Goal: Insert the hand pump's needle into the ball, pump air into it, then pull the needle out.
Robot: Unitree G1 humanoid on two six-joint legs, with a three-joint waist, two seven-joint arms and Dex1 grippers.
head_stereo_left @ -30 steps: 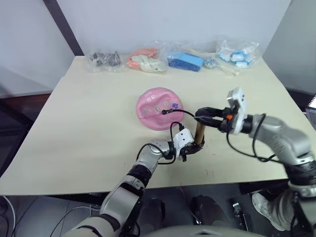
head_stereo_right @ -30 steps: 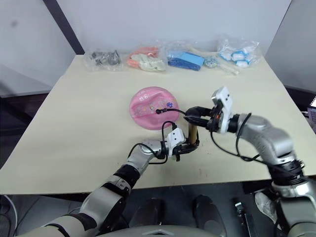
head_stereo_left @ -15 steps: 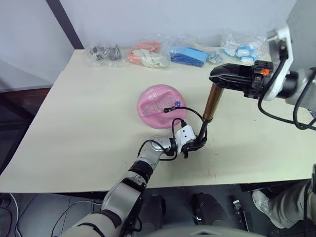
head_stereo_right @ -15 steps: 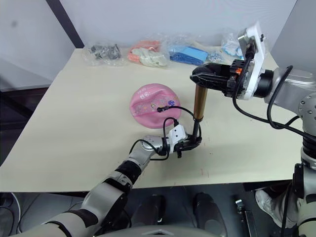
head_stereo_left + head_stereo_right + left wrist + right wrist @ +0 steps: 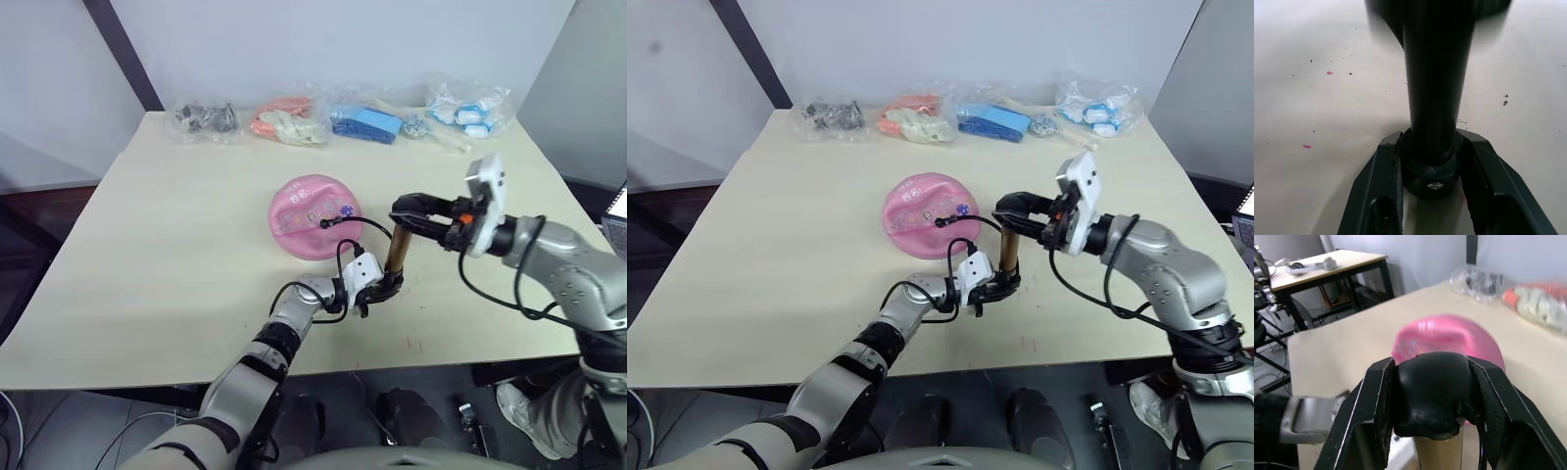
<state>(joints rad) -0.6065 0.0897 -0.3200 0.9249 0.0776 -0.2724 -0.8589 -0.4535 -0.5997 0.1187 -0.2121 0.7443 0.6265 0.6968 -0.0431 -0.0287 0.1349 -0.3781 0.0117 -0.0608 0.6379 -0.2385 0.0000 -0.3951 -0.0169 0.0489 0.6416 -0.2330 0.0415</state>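
Observation:
The pink ball (image 5: 313,213) lies slightly flattened at the table's middle. The hand pump (image 5: 396,251) stands upright just to its right, gold barrel vertical. My left gripper (image 5: 384,286) is shut on the pump's black base cap (image 5: 1432,169), low on the table. From the right, my right gripper (image 5: 408,208) is shut on the black top cap (image 5: 1432,390), directly above the barrel (image 5: 1437,455). The thin black hose (image 5: 361,227) loops from the pump's base to the ball, where the needle fitting (image 5: 325,223) sits on the ball's top; the pin itself is hidden.
Several clear bags line the table's far edge: dark parts (image 5: 206,117), pink-orange items (image 5: 290,117), blue items (image 5: 366,122), white-blue items (image 5: 472,106). Bare tabletop (image 5: 176,245) spreads left of the ball. A second table (image 5: 1317,269) stands beyond in the right wrist view.
Half a second ago my right gripper held the barrel raised high with the rod drawn out; now it is back down. The left gripper and ball have stayed put.

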